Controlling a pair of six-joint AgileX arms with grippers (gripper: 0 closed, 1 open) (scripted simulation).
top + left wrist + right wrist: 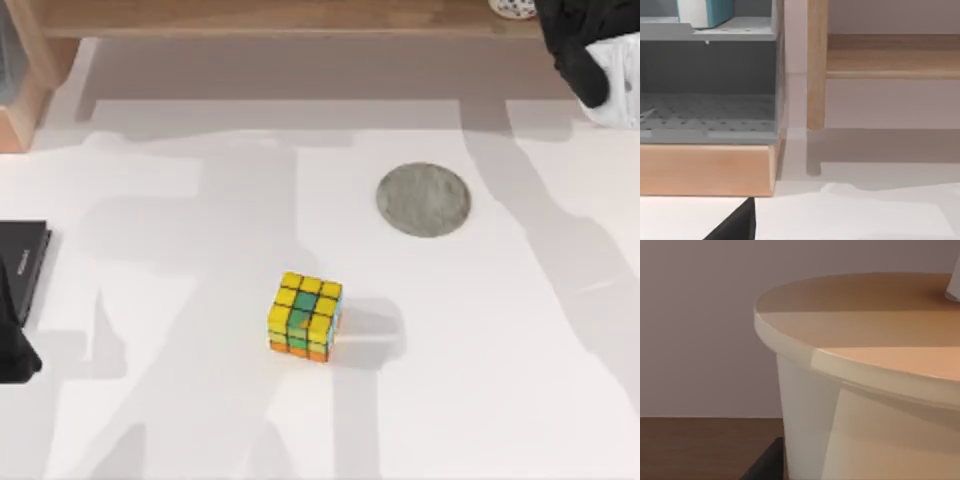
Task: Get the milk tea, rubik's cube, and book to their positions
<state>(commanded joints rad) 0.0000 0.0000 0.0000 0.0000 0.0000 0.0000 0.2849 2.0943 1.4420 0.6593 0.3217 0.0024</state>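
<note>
1 rubik's cube (305, 317) sits mid-table, just near-left of the grey round coaster (423, 199). It looks light, stiff and boxy, so I'd pinch 2 flat opposite faces. My right gripper (585, 55) is far right, hard up against the milk tea (865, 390); can't tell the jaws. That cup's full, slippery-walled and squashy. The book (707, 12) stands in the grey shelf (710, 35). My left arm idles at the left edge.
</note>
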